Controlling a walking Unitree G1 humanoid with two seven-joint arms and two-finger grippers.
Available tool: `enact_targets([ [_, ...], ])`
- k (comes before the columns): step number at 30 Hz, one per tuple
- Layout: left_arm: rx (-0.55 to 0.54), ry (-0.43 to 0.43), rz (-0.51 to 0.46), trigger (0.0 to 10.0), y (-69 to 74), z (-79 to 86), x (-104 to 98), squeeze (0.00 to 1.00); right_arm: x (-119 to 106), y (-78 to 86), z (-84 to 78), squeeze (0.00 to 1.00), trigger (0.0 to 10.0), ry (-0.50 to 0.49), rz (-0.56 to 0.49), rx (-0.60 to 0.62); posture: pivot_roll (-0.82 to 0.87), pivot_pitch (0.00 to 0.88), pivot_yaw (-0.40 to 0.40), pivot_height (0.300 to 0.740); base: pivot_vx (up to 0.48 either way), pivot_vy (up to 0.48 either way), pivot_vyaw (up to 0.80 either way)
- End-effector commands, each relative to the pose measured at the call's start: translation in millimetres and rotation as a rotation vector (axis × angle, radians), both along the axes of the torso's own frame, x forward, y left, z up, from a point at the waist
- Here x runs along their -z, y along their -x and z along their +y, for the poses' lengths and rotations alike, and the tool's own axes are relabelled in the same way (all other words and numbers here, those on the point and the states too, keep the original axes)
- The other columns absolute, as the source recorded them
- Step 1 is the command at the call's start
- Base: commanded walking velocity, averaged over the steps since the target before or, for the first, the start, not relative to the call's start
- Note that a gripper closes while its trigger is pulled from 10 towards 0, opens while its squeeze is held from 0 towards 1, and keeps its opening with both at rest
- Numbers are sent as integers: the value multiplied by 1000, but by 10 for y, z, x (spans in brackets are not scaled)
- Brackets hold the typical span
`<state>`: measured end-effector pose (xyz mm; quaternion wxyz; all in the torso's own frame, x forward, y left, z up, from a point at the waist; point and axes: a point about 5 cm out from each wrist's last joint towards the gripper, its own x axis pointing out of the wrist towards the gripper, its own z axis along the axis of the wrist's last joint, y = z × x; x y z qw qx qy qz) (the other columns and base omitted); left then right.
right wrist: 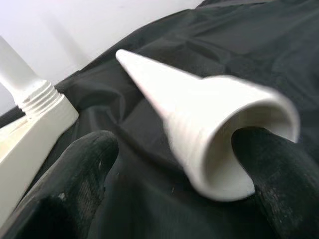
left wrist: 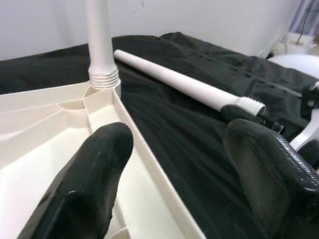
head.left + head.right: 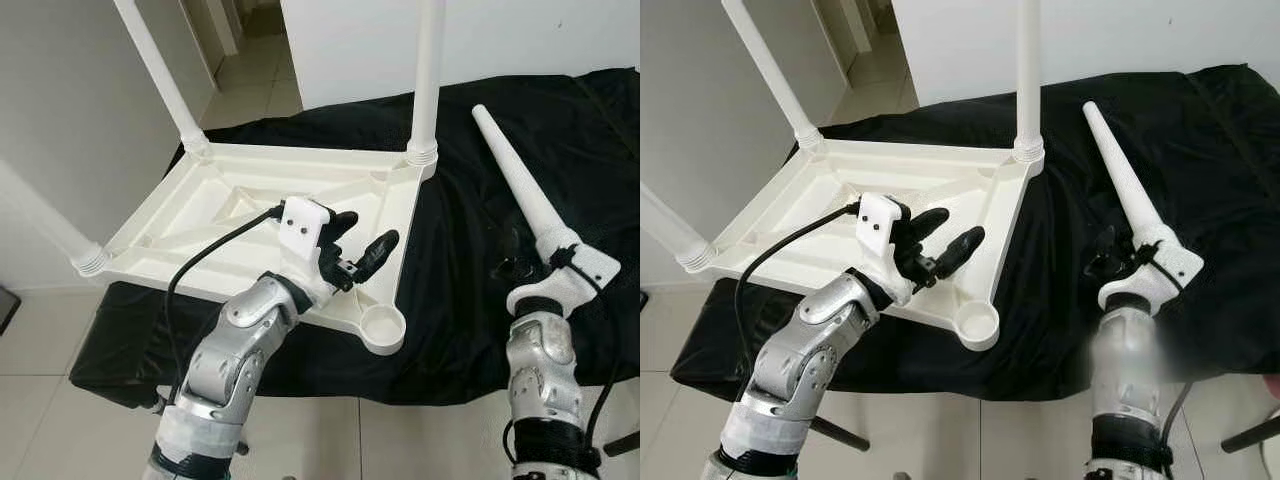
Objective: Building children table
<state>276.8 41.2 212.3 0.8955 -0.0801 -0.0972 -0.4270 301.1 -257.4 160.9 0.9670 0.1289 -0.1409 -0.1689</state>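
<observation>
1. Tabletop (image 3: 240, 215), white plastic, lies upside down on a bench draped in black cloth (image 3: 480, 300). Ribbed underside faces up.
2. Three legs already stand in corner sockets: one at the far right corner (image 3: 428, 70), one at the far left corner (image 3: 160, 70), one at the near left corner (image 3: 40, 225), which leans out over the bench edge.
3. Empty socket (image 3: 382, 327), round, sits at the near right corner, just beside the left hand's fingertips.
4. Left hand (image 3: 358, 248) hovers over the tabletop near its right rim. Fingers spread wide, nothing between them. In the left wrist view one finger (image 2: 84, 184) is over the white underside, the other (image 2: 271, 169) is over the cloth past the rim.
5. Loose leg (image 3: 520, 185), white and tapered, lies on the cloth, well apart from the tabletop, narrow tip pointing away from the robot.
6. Right hand (image 1: 174, 169) is at the wide threaded end of the loose leg. In the right wrist view one finger (image 1: 279, 164) reaches into the hollow open end; the other (image 1: 75, 184) stands apart over the cloth. Not closed on the leg.
</observation>
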Motion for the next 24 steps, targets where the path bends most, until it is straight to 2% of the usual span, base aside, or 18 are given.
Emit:
enact_targets([
  [1,-20,-13,0,10000,5,45,-6,0,59,-53,40,0,10000,-26,27,-47,-12,111,223,740,0,0,0],
  [7,-22,-16,-3,10000,5,49,-14,0,50,-84,12,0,10000,-33,29,-63,-4,119,227,740,0,0,0],
  [9,-24,-16,-1,10000,6,55,-22,0,-5,-149,-19,0,10000,-41,17,-102,-6,123,227,740,0,0,0],
  [11,-24,-17,3,10000,13,47,-21,0,-74,-234,-33,0,8078,-28,13,-148,-6,123,227,740,0,0,0],
  [12,-22,-16,3,10000,17,42,-21,0,-91,-262,-27,0,5922,-25,15,-168,-6,123,227,740,0,0,0],
  [13,-22,-16,3,10000,17,42,-21,0,-91,-262,-27,0,5922,-25,15,-168,-6,123,227,740,0,0,0],
  [14,-21,-17,4,10000,20,39,-22,0,-100,-285,-17,0,3961,-25,18,-187,-6,123,227,740,0,0,0],
  [15,-21,-17,4,10000,20,39,-22,0,-100,-285,-17,0,3961,-25,18,-187,-6,123,227,740,0,0,0],
  [16,-22,-16,5,10000,21,39,-24,0,-113,-317,0,0,2745,-21,25,-207,0,127,224,740,0,0,0],
  [17,-23,-16,5,10000,21,40,-26,0,-123,-345,17,0,588,-12,36,-224,0,127,224,740,0,0,0],
  [18,-25,-16,6,10000,21,41,-29,0,-148,-375,36,0,0,-3,37,-241,3,131,221,740,0,0,0],
  [24,-30,-13,7,10000,23,45,-34,0,-212,-427,76,0,0,23,34,-269,5,132,214,740,0,0,0],
])
